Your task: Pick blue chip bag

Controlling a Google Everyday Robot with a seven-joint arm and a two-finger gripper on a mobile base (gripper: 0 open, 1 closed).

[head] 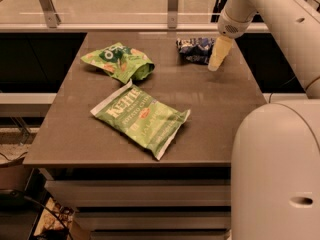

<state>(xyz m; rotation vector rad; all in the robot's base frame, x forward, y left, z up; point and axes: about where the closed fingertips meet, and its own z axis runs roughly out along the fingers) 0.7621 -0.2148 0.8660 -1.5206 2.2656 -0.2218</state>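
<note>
The blue chip bag (pixel 194 50) is a small dark-blue crinkled foil bag with white marks, lying at the far right of the brown table (pixel 225 109). My gripper (pixel 216 59) hangs from the white arm at the upper right, pointing down, its pale tip just to the right of the bag and close against its right edge. It sits low over the table top. The bag lies flat on the table.
A small green bag with orange marks (pixel 119 61) lies at the far left. A large flat green Kettle bag (pixel 141 117) lies in the middle front. My white arm (pixel 277 174) fills the lower right. A metal rail (pixel 172 6) runs behind the table.
</note>
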